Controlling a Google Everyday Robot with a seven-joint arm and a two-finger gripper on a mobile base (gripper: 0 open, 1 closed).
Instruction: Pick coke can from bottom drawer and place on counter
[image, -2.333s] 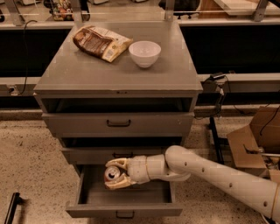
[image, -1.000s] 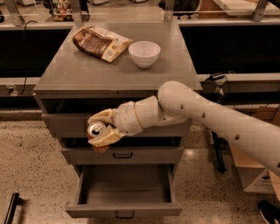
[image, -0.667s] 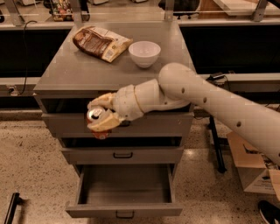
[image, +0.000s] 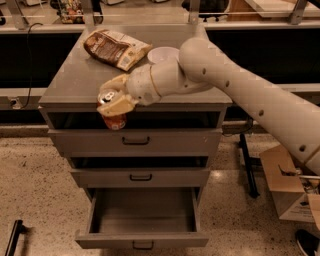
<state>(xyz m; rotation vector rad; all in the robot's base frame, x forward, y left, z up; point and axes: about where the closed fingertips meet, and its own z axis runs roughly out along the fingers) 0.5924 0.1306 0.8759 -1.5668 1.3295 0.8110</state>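
Your counter (image: 75, 82) has a chip bag (image: 116, 47) and a white bowl (image: 162, 54) toward the back, and the bottom drawer (image: 142, 240) hangs open below. The gripper (image: 113, 100) sits at the counter's front edge, fingers (image: 120, 106) clamped round the upper part of the coke can (image: 115, 121), just off the lip. Probably light, slick and easy to dent, so grip the sides gently.

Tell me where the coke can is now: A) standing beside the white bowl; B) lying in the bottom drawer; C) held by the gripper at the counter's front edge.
C: the gripper is shut on the coke can at the front edge of the counter, above the open bottom drawer.
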